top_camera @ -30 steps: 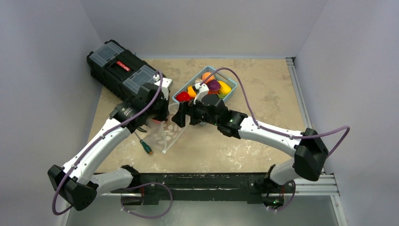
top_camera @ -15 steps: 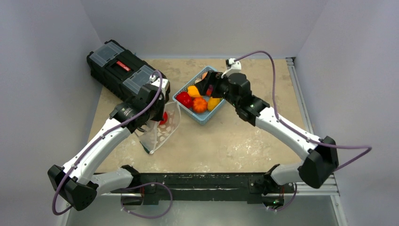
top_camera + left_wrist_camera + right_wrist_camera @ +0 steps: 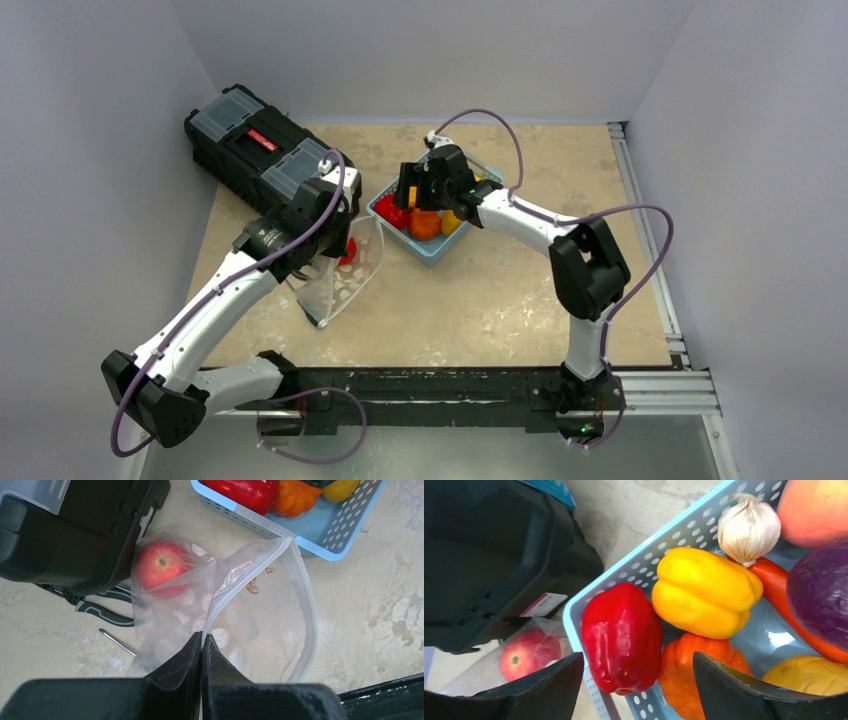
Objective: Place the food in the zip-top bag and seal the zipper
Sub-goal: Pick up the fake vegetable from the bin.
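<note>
over the basket now, the right gripper has swung back from the bag mouth, fingers spread wide above the red pepper, holding nothing. one apple lies inside the zip-top bag (first piece in, by the look of it). left gripper stays pinched shut on the zipper edge, keeping the mouth open for the next piece.

Table is a beige marbled top. A black toolbox sits angled at the far left corner. A blue basket is mid-table toward the far edge, just right of it. The clear bag rests between them, a bit nearer. Pliers and a screwdriver shaft lie beside the toolbox, next to the bag.
</note>
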You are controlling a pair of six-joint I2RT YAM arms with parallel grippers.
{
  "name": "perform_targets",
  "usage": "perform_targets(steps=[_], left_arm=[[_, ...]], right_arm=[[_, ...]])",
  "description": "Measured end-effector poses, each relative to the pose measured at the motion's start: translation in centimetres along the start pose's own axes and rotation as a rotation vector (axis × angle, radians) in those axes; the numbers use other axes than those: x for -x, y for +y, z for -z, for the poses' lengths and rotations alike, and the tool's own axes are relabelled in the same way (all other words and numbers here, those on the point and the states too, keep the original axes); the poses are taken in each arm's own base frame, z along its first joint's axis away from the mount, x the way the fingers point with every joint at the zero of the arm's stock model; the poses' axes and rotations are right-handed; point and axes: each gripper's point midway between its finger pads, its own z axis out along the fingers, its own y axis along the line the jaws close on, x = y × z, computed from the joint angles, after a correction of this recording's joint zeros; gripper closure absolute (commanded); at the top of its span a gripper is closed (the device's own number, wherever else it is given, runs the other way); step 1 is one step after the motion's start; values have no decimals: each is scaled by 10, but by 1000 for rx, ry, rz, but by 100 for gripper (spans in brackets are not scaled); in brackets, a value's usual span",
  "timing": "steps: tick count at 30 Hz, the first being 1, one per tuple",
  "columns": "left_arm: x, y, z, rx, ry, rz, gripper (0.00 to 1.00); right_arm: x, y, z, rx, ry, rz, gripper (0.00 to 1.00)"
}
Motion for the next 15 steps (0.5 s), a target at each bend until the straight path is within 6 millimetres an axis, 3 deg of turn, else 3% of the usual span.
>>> perform_targets(steps=[7, 15], left_arm=[[0, -1, 0, -8, 2, 0, 100], [-1, -3, 0, -18, 5, 0, 100]], right_arm=[[-18, -4, -21, 16, 63, 29, 23], [-22, 12, -26, 67, 74, 53, 21]])
